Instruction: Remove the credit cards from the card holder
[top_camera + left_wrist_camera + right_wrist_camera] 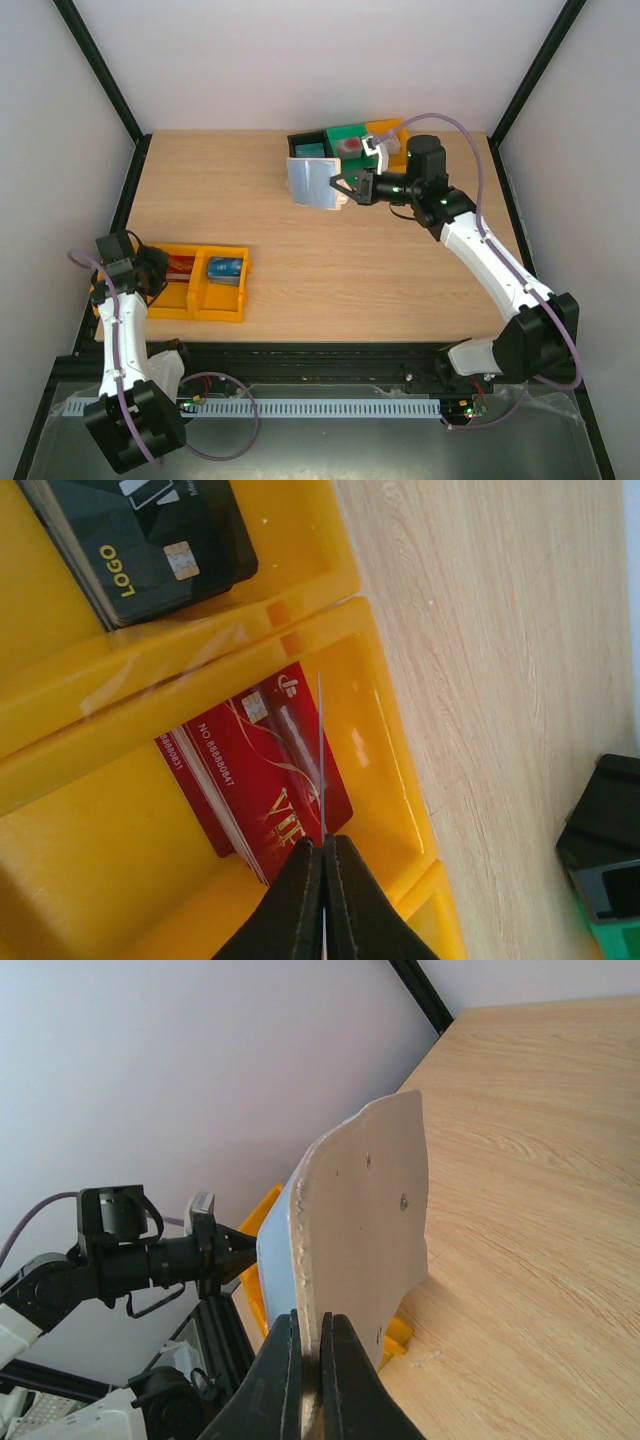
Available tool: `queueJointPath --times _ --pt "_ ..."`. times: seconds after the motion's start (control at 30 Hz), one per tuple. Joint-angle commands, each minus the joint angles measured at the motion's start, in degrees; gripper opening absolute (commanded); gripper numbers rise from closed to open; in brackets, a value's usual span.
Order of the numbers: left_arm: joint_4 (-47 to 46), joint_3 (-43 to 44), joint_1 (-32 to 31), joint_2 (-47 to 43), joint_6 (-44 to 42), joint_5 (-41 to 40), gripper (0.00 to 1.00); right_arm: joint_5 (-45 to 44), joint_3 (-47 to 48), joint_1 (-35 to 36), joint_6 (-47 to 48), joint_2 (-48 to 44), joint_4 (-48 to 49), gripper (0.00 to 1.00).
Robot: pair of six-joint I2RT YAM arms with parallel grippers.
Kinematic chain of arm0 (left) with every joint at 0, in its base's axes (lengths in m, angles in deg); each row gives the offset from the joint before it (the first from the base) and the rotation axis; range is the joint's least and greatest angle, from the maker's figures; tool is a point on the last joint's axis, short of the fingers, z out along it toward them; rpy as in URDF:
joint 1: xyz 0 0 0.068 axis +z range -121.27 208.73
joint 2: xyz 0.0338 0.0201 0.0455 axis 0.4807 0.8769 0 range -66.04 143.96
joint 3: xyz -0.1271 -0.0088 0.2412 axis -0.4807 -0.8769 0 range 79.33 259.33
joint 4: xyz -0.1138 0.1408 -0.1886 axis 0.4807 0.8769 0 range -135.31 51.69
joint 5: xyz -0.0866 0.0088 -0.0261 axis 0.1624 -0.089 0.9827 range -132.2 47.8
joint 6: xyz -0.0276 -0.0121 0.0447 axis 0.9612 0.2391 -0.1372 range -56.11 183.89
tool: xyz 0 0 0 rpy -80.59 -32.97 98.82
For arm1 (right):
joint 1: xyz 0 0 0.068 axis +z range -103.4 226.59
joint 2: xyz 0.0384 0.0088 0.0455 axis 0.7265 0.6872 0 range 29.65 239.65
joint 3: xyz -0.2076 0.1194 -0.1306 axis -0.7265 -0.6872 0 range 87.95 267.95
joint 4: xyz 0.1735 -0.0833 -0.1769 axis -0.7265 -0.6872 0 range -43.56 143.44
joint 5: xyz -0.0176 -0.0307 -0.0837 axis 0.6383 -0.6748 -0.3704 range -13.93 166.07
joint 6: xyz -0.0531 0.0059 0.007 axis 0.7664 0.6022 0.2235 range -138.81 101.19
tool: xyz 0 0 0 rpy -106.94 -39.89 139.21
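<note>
At the table's (300, 280) 8 o'clock, our left gripper (323, 845), arm folded low, is pressed together on a thin card (320, 750) seen edge-on. Its long axis runs roughly 9-to-3, directly over the red VIP card (250, 780) in the yellow bin (100, 880). At 1 o'clock, our outstretched right gripper (345, 188) pinches the card holder (315, 180) by its edge.

My black left claw (323, 852) is pinching a thin flat card (321, 750) that is showing me only its pale edge. The shiny red plastic card (250, 770) is showing light "VIP" letters and thin white swirls. The dark grey plastic card (150, 540) is showing a yellow "LOGO". The yellow plastic bin (60, 860) is glowing bright. My black right claw (310, 1325) is gripping the folding card holder (365, 1230), which is looking cream-beige outside, pale blue at its inner edge. The wooden table (540, 1160) is showing light brown streaks.
</note>
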Motion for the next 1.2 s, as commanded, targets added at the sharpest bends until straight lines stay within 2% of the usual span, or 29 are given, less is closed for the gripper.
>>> queueJointPath --times 0.0,0.3,0.53,0.83,1.17 --pt "0.20 -0.91 1.41 0.87 0.62 1.35 0.02 2.64 3.63 0.13 1.93 3.01 0.09 0.02" --pt "-7.73 -3.27 2.69 3.58 5.20 6.04 0.02 6.20 8.13 0.04 2.39 9.20 -0.71 0.02" --pt "-15.12 -5.54 2.66 6.02 8.05 8.00 0.02 6.79 4.02 0.04 -1.74 9.29 4.16 0.02" --pt "-24.85 -11.15 2.18 8.04 9.36 9.00 0.02 7.51 3.40 0.04 -1.62 8.12 3.27 0.02" --pt "-17.98 -10.06 2.07 6.57 7.38 5.65 0.02 7.58 2.08 0.04 -1.04 5.93 2.98 0.02"
